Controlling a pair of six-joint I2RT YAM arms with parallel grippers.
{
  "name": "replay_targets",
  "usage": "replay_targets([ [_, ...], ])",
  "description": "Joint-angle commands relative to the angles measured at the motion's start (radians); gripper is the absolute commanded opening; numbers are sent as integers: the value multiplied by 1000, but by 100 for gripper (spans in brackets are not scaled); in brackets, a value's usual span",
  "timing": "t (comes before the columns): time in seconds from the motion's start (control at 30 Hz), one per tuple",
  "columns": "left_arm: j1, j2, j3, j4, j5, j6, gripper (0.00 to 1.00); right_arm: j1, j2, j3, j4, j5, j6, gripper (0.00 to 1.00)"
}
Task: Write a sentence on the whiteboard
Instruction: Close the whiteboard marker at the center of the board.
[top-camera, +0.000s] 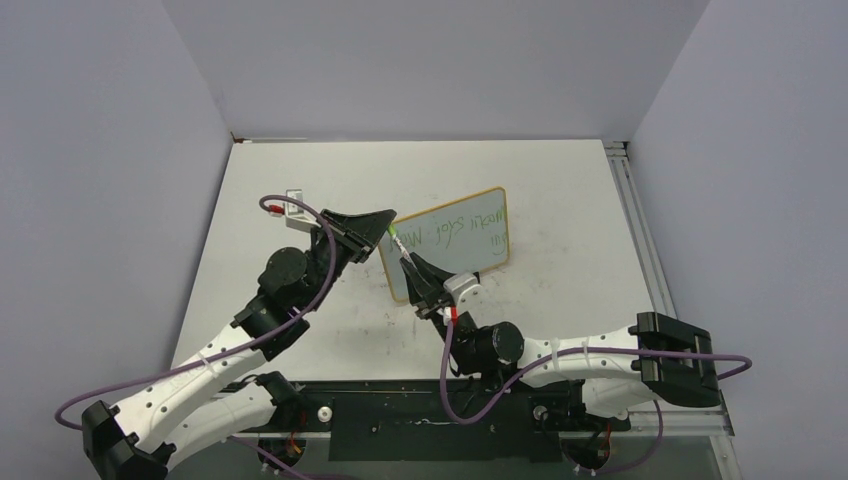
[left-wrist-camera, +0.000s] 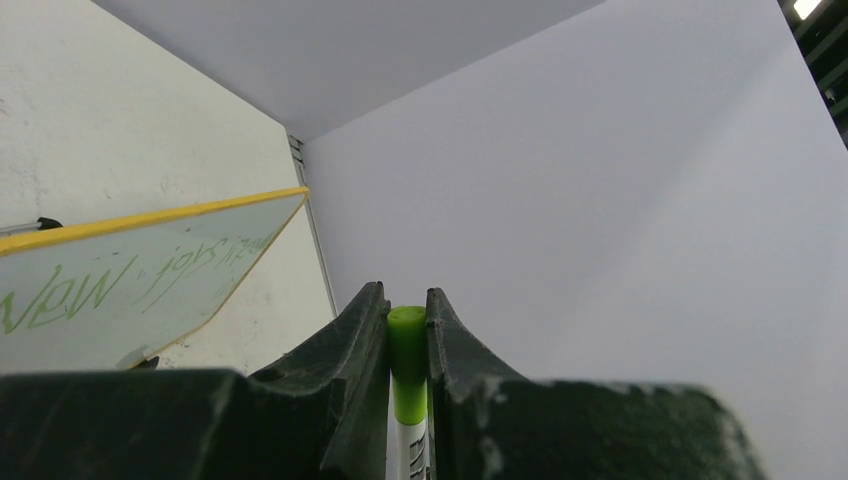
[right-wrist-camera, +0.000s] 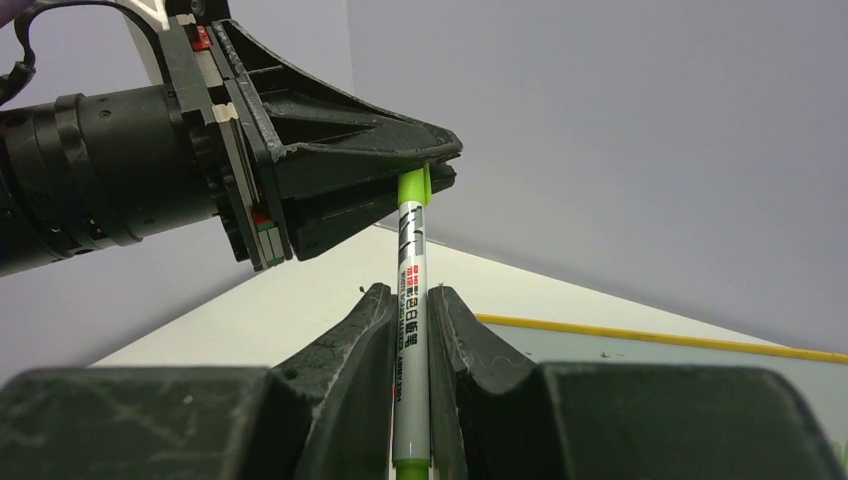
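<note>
Green marker (right-wrist-camera: 410, 290), close to whiteboard (top-camera: 470, 255) edge

The whiteboard (top-camera: 470, 262) is white with a thin yellowish-tan frame and the sentence (top-camera: 455, 233) on it is scrawled in thin green, while the worktop (top-camera: 560, 200) is a scuffed, smudgy off-white and the walls (top-camera: 420, 60) are pale lavender-grey. The marker (right-wrist-camera: 410, 290) has a white barrel with black print, a bit of red lettering, and lime green at both ends. The left fingers (left-wrist-camera: 360, 330) and right fingers (right-wrist-camera: 365, 325) are matte black and kinda scratched up, the arms (top-camera: 585, 358) are white with black joints, and the cables (top-camera: 443, 385) are purple.
</note>
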Motion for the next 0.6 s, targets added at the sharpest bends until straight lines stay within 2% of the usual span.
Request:
replay_targets([
  [0.0, -106, 10, -25, -78, 193, 11, 0, -57, -16, 41, 110, -41, 22, 5],
  [0.3, -135, 11, -16, -95, 165, 28, 0, -72, -27, 33, 129, -41, 18, 5],
  [0.43, -104, 5, 51, -175, 148, 90, 0, -69, -57, 15, 86, -55, 39, 5],
  [0.47, -83, 6, 73, -201, 157, 108, 4, -67, -72, 7, 61, -54, 46, 5],
  [0.53, -25, 5, 125, -242, 191, 150, 27, -58, -108, -13, 9, -53, 59, 5],
  [0.57, 10, 4, 148, -290, 214, 170, 34, -55, -132, -23, -21, -51, 71, 5],
])
